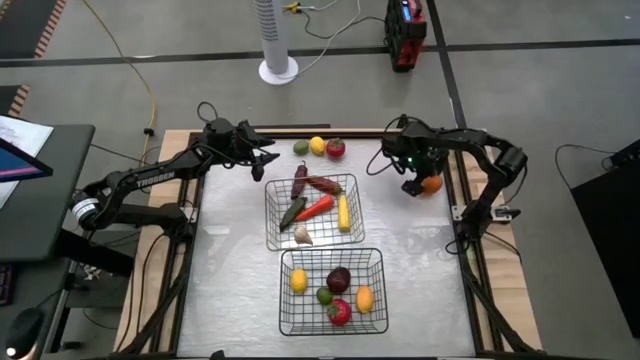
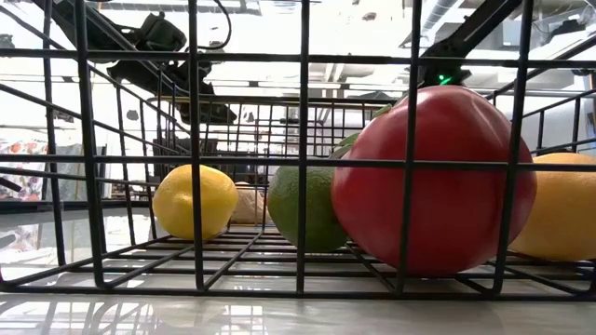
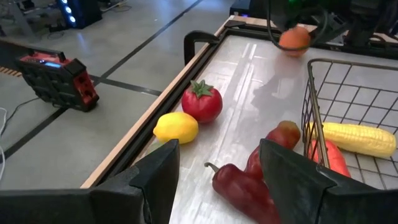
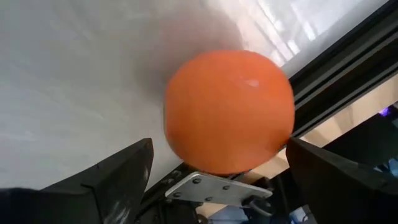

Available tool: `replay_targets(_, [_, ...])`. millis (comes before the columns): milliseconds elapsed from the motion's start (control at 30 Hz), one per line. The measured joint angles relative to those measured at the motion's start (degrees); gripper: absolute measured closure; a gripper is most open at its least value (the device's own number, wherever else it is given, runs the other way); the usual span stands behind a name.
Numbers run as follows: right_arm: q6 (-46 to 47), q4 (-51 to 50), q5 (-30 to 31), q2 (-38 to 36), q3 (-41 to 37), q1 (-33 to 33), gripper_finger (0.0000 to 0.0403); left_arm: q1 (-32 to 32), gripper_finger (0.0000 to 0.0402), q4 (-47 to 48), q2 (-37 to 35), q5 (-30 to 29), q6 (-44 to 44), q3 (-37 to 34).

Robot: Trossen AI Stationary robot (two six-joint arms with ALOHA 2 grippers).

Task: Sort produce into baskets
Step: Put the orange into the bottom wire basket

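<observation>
Right wrist view shows our right gripper (image 4: 217, 168) spread wide around the orange (image 4: 229, 111), not clamping it, close to the table edge (image 4: 336, 81). We judge a careless closing may push the round fruit over this edge. Our left gripper (image 3: 217, 180) hangs half parted and empty near the vegetable basket (image 1: 312, 211). On the left arm we read "TROSSEN" (image 1: 152, 180).

The left arm is stretched toward the far left part of the counter, its gripper (image 1: 262, 160) held partly open with nothing between the fingers. The right arm is folded back over the far right edge, its gripper (image 1: 424, 183) spread wide, pointing down.
</observation>
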State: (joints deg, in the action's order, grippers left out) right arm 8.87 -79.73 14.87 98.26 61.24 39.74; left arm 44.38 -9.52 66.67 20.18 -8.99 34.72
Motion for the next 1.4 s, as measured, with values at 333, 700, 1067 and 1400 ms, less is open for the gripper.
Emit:
replay_targets(333, [0.7,7.2,0.0,-0.1,-6.6,0.5,0.0007,0.0,0.0194,-0.5,0.0,0.0,0.0,0.0])
replay_targets(700, [-0.2,8.9,0.2,-0.2,-7.2,0.4,0.0050,0.0,0.0194,-0.5,0.0,0.0,0.2,0.0])
replay_targets(1067, [0.9,5.2,-1.2,-3.2,-5.5,-6.1,0.0053,0.0,0.0194,-0.5,0.0,0.0,0.2,0.0])
replay_targets(1400, [9.0,6.2,-10.5,-17.5,0.0,-18.6,0.0053,0.0,0.0194,-0.7,0.0,0.0,0.2,0.0])
